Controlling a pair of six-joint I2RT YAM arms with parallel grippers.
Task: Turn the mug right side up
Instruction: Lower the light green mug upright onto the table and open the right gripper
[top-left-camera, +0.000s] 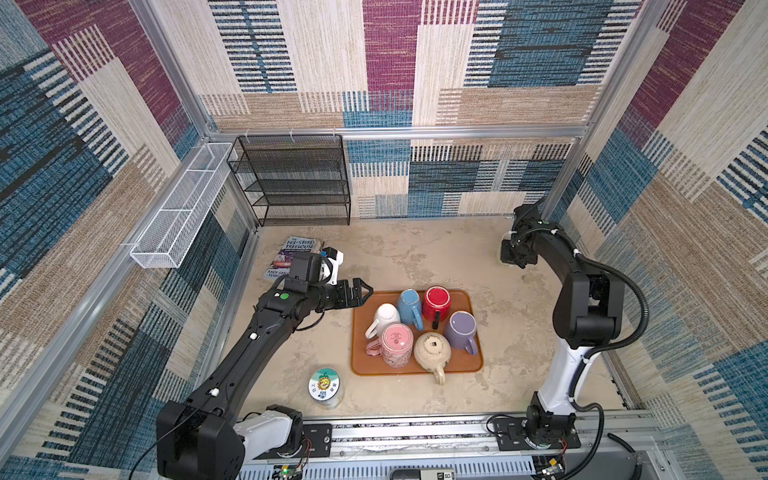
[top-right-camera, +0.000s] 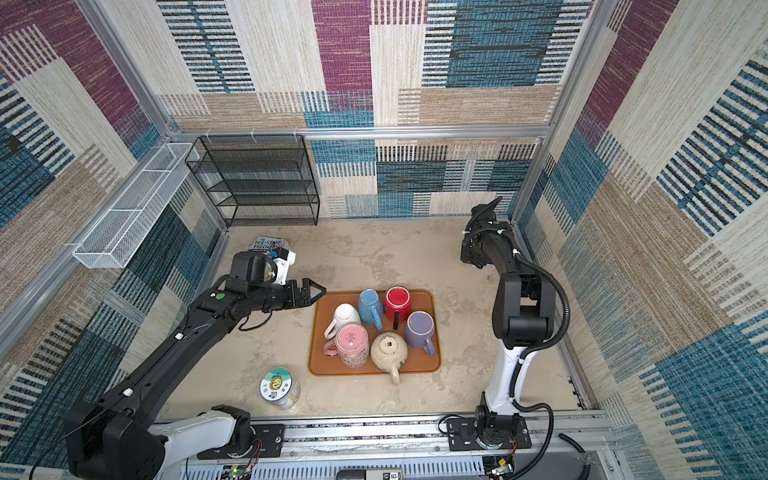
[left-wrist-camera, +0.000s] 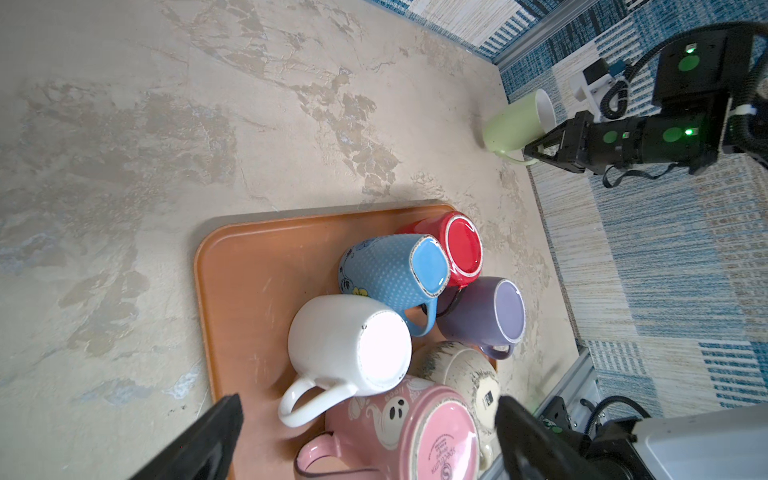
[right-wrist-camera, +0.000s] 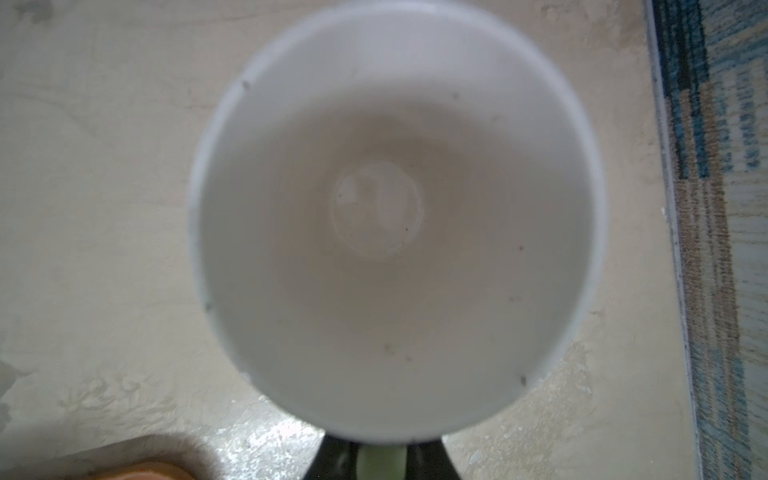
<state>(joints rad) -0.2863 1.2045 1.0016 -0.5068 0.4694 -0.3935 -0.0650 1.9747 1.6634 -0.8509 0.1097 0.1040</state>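
A pale green mug (left-wrist-camera: 515, 124) with a white inside (right-wrist-camera: 395, 216) is mouth up near the back right corner of the table. My right gripper (right-wrist-camera: 381, 453) is shut on its green handle, and the left wrist view shows this gripper (left-wrist-camera: 530, 151) beside the mug. In both top views the right gripper (top-left-camera: 509, 253) (top-right-camera: 469, 255) hides nearly all of the mug. I cannot tell whether the mug's base touches the table. My left gripper (top-left-camera: 365, 292) (top-right-camera: 318, 291) (left-wrist-camera: 370, 415) is open and empty, above the back left corner of the orange tray (top-left-camera: 359, 332).
The tray (left-wrist-camera: 249, 270) holds several upside-down mugs, among them white (top-left-camera: 386, 318), pink (top-left-camera: 397, 343) and cream (top-left-camera: 432, 351). A lidded jar (top-left-camera: 325, 384) stands in front of the tray's left side. A book (top-left-camera: 291, 249), a black mesh rack (top-left-camera: 291, 183) and a white wire basket (top-left-camera: 183, 208) are at the back left.
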